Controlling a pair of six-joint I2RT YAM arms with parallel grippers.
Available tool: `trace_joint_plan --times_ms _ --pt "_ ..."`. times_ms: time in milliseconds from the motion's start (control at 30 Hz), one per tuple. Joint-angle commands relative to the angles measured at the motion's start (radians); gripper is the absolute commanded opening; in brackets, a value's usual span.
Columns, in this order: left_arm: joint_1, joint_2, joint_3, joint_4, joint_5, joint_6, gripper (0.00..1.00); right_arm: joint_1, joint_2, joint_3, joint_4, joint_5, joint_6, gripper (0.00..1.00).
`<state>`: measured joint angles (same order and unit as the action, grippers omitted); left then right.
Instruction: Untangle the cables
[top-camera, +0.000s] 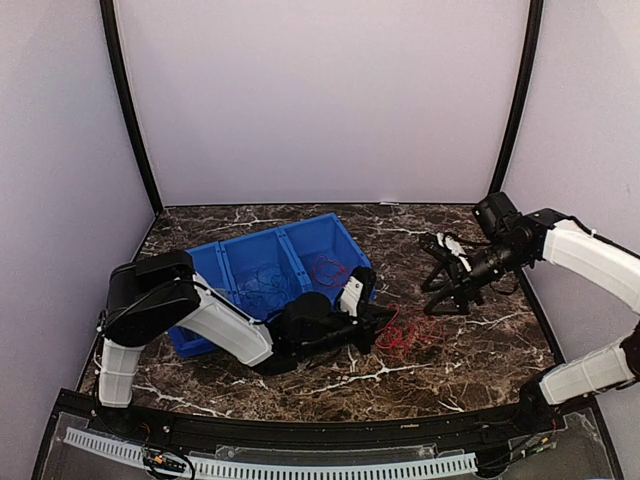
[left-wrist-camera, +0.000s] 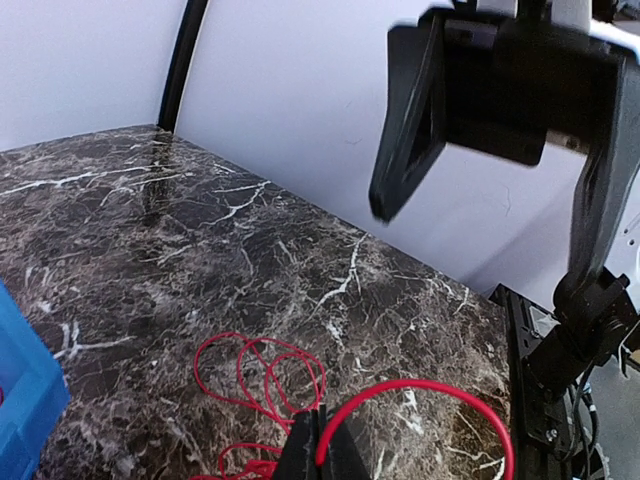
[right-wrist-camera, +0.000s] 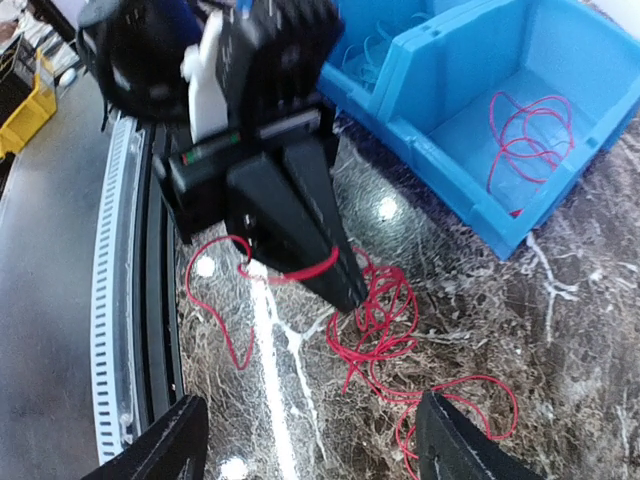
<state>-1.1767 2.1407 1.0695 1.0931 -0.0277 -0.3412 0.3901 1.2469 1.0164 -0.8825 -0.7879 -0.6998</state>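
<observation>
Here the left gripper (left-wrist-camera: 318, 442) is clenched on a strand of the thin red looping cables (top-camera: 405, 335), heaped mid-bench toward the front edge; the right gripper (right-wrist-camera: 312, 445) hangs over them, spread wide, empty; another red coil (right-wrist-camera: 528, 130) lies in the blue plastic bin (right-wrist-camera: 460, 180).

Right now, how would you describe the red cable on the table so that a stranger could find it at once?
Find the blue bin on the dark marble table, then look just to the right of it. A loose bunch of red cable loops lies there on the bare stone, one strand pinched in the left gripper. The other red cable lies inside the bin.
</observation>
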Motion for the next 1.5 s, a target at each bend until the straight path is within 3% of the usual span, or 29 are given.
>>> trace_joint_plan --times_ms 0,300,567,700,767,833,933,1033,1200,1367,1467 --pt "-0.006 -0.134 -0.073 0.155 -0.052 -0.117 0.00 0.036 0.091 -0.071 0.102 -0.035 -0.042 0.74" --pt "-0.006 -0.192 -0.185 0.225 -0.079 -0.239 0.00 0.187 0.323 -0.071 0.341 0.068 0.064 0.78" --pt "-0.006 -0.216 -0.211 0.231 -0.091 -0.250 0.00 0.220 0.511 0.052 0.335 -0.107 0.083 0.76" --pt "-0.006 -0.229 -0.215 0.235 -0.088 -0.254 0.00 0.220 0.553 0.065 0.333 -0.202 0.096 0.70" --pt "-0.006 -0.230 -0.216 0.237 -0.087 -0.256 0.00 0.222 0.559 0.062 0.355 -0.222 0.123 0.60" --pt "-0.006 -0.230 -0.219 0.239 -0.085 -0.255 0.00 0.221 0.572 0.068 0.371 -0.212 0.156 0.36" --pt "-0.006 -0.237 -0.220 0.244 -0.081 -0.251 0.00 0.222 0.590 0.071 0.375 -0.178 0.168 0.11" --pt "-0.006 -0.275 -0.228 0.234 -0.071 -0.235 0.00 0.221 0.588 0.054 0.381 -0.140 0.179 0.03" --pt "-0.006 -0.548 -0.212 -0.016 -0.031 -0.051 0.00 0.220 0.599 0.026 0.367 -0.086 0.189 0.01" --pt "-0.007 -0.850 -0.121 -0.369 -0.146 0.184 0.00 0.210 0.665 0.044 0.333 -0.047 0.184 0.02" --pt "-0.006 -0.997 -0.056 -0.544 -0.193 0.250 0.00 0.202 0.694 0.057 0.321 -0.034 0.184 0.02"
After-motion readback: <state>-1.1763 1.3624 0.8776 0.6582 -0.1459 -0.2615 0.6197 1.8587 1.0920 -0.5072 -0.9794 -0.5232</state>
